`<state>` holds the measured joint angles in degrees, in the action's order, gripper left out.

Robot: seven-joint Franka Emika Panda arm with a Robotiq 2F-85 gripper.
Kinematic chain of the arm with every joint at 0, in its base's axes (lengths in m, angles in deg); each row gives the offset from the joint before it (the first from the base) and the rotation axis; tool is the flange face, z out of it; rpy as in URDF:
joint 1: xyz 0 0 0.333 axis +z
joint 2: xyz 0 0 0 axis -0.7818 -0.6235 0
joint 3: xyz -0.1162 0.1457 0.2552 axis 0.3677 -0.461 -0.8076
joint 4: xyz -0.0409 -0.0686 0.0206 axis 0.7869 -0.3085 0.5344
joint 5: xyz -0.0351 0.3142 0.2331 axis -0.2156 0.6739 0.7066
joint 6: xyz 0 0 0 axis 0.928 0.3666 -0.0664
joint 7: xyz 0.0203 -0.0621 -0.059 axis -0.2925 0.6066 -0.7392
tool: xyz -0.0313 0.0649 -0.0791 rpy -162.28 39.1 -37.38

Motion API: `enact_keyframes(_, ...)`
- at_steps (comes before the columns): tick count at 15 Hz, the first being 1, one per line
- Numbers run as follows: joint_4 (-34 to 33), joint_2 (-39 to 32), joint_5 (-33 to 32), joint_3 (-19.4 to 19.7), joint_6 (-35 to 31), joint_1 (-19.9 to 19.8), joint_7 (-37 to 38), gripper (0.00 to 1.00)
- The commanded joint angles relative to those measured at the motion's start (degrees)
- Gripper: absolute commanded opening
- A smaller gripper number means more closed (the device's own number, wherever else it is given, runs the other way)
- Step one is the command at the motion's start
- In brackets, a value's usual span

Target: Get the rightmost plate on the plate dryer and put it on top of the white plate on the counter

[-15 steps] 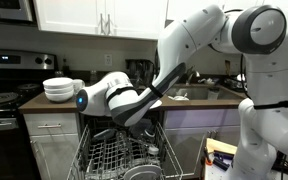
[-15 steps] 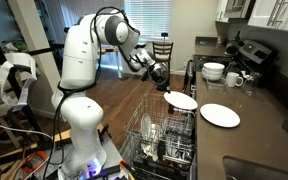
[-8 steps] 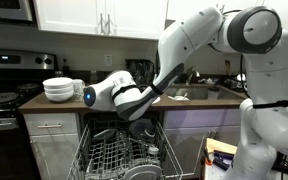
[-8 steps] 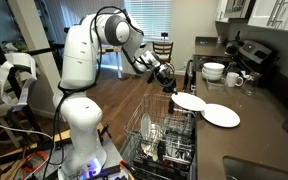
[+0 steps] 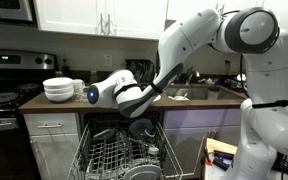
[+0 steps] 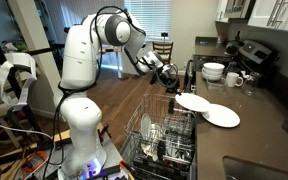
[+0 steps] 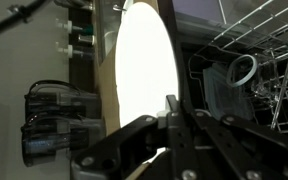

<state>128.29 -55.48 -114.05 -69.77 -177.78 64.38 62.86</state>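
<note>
If lowered too soon, the held plate (image 6: 191, 102) could strike the table (image 6: 269, 140) at the edge above the rack (image 6: 162, 138); it hangs just over that edge and is not yet centred above the resting plate (image 6: 221, 116), which lies close to the same edge. A chip or a slide could follow if it is set down off-centre. The tool (image 6: 173, 88) is closed on the held plate's rim, and so thin a pinch could slip. In the wrist view the held plate is washed out by glare and the resting plate is not shown; in an exterior view the tool is hidden behind the arm (image 5: 119, 95)
</note>
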Motion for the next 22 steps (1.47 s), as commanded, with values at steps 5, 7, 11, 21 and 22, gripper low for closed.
enact_keyframes(5,0.3,0.1,-0.5,-0.4,-1.7,-1.4,-0.3,0.01)
enact_keyframes(7,0.4,0.2,-0.9,0.0,-3.1,-2.0,-0.5,0.01)
enact_keyframes(11,0.7,0.7,-1.6,0.9,-6.3,-3.6,-0.8,0.01)
enact_keyframes(21,0.8,0.8,-6.5,3.3,-12.8,-5.7,-2.0,0.01)
enact_keyframes(22,0.7,0.8,-7.4,3.3,-13.0,-5.8,-2.2,0.01)
